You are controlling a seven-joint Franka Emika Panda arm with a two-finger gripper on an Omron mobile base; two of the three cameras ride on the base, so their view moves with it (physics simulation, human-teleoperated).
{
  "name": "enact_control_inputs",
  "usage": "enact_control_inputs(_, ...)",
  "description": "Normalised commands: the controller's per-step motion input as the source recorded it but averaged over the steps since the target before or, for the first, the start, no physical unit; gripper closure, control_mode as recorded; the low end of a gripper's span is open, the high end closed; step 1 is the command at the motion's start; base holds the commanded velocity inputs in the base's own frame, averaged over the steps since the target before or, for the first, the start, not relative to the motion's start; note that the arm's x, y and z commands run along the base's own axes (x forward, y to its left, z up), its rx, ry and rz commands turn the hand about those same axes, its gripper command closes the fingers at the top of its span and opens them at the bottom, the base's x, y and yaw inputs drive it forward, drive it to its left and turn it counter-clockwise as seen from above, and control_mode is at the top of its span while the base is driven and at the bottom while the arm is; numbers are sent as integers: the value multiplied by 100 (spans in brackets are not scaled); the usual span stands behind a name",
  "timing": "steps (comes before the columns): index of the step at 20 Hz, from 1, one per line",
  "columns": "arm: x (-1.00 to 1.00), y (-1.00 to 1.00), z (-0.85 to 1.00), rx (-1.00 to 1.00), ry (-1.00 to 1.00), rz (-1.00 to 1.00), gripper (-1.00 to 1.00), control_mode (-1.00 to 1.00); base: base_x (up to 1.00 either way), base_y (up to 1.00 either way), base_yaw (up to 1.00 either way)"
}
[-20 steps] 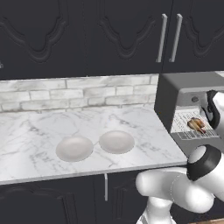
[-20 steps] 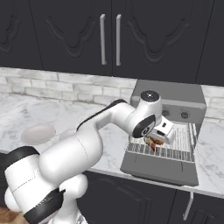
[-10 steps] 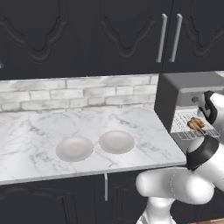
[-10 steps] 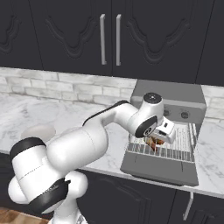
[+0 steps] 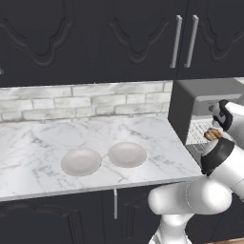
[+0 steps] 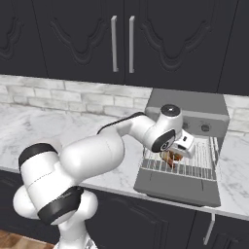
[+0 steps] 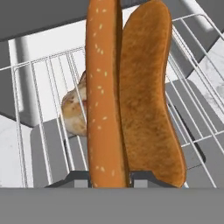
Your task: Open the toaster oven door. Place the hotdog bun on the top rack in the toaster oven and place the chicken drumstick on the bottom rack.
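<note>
Your gripper (image 6: 171, 158), jaws part-closed on the hotdog bun (image 7: 127, 96), had edged deeper over the toaster oven's (image 6: 189, 109) top rack (image 7: 43, 113) (drumstick (image 7: 74, 111) lay beneath), so release looked near.

two pale bowls (image 5: 81, 161) (image 5: 127, 154) side by side on marble counter (image 5: 33, 157)

The toaster oven (image 6: 187, 116) stands on the counter (image 5: 43, 152) at its right end, its door (image 6: 177, 185) folded down toward the front. Left of it two bowls (image 5: 81, 161) (image 5: 127, 154) sit side by side. The hotdog bun (image 7: 131, 96) hangs above a wire rack (image 7: 48, 113), with the chicken drumstick (image 7: 75, 111) beneath that rack.
</note>
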Motion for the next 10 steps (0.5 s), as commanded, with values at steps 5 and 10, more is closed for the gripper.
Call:
enact_control_inputs(5, 20, -5, -27, 0, 0, 2, 100, -100, 0, 0, 0)
enact_control_inputs(10, 17, -3, -33, 0, 0, 2, 100, -100, 0, 0, 0)
